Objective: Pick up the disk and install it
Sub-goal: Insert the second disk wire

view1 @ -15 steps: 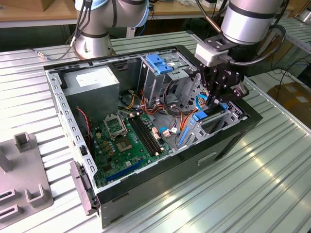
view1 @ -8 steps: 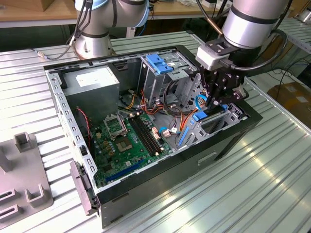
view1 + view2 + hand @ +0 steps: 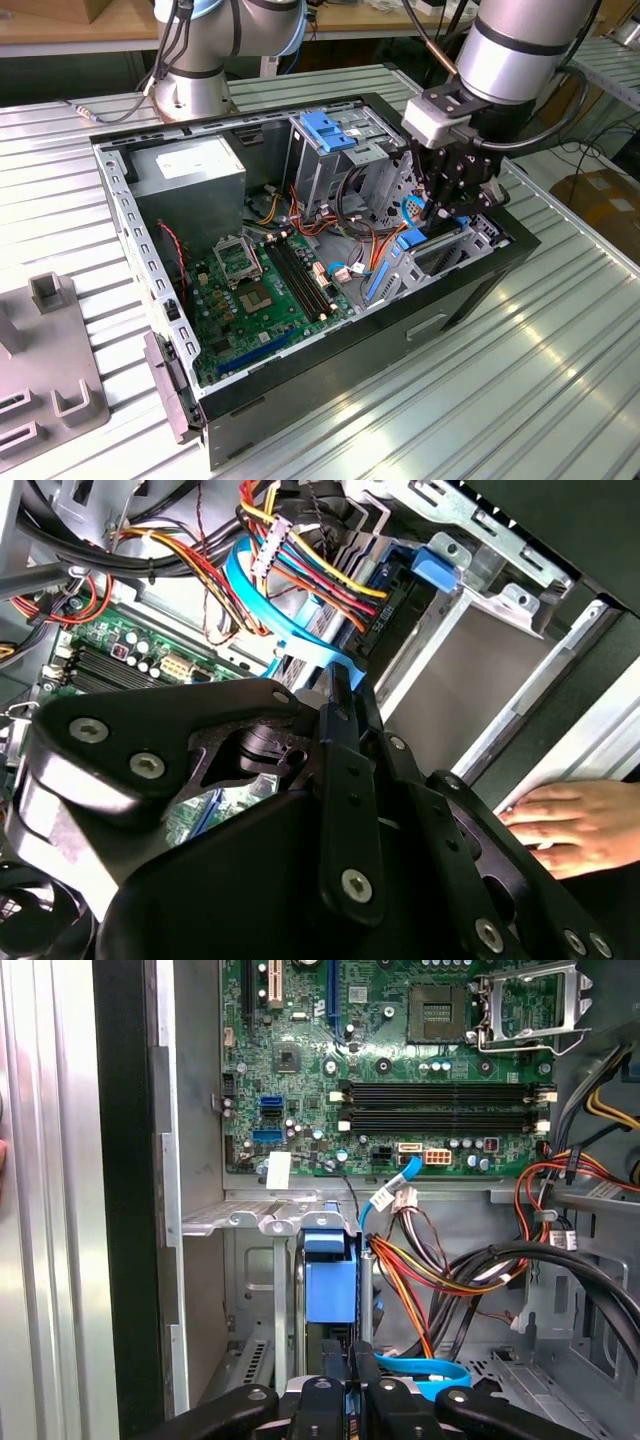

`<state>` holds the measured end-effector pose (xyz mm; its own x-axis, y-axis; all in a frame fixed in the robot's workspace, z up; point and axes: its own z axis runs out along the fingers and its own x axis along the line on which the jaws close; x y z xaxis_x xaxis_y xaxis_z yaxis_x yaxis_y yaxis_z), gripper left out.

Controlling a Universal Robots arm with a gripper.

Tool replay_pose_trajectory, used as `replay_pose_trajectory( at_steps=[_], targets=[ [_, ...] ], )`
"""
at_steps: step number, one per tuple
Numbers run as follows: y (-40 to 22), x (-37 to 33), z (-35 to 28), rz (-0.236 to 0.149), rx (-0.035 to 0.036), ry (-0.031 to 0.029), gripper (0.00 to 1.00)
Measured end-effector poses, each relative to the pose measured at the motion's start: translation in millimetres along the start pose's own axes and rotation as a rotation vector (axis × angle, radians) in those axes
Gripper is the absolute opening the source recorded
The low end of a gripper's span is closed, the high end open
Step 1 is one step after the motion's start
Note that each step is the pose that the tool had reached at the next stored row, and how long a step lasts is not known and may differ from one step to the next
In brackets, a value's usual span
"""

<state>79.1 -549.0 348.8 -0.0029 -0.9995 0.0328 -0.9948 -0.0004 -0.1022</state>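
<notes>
Open computer case (image 3: 300,330) is seen lying on its side on a ribbed metal table (image 3: 500,380); green motherboard (image 3: 265,290) exposed. A second arm's base (image 3: 190,85) is bolted behind the case; wooden benches and a cardboard box lie beyond.

The gripper (image 3: 440,205) is held over the drive bay (image 3: 450,255) at the exterior view's right end of the case. The disk (image 3: 328,1290), blue carrier edge-on, is seen standing in the bay slot directly ahead of the fingers (image 3: 362,1390), which are drawn together on its end.

Judged: pick-up done, insertion well advanced; whether the disk is fully seated cannot be told. Blue data cable (image 3: 270,620) and coloured power leads (image 3: 300,550) hang just beside the bay.

A person's hand (image 3: 570,825) rests on the table beside the case.
</notes>
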Motion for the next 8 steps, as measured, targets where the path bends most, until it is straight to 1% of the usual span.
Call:
replay_pose_trajectory(
  at_steps=[1, 3, 8],
  targets=[
    [-0.1, -0.1, 0.2, 0.000, 0.0000, -0.0020, 0.16],
    [-1.3, 0.0, 0.6, 0.001, 0.0000, -0.0088, 0.16],
    [-1.4, 1.1, 3.2, 0.002, 0.0000, -0.0118, 0.16]
  ],
)
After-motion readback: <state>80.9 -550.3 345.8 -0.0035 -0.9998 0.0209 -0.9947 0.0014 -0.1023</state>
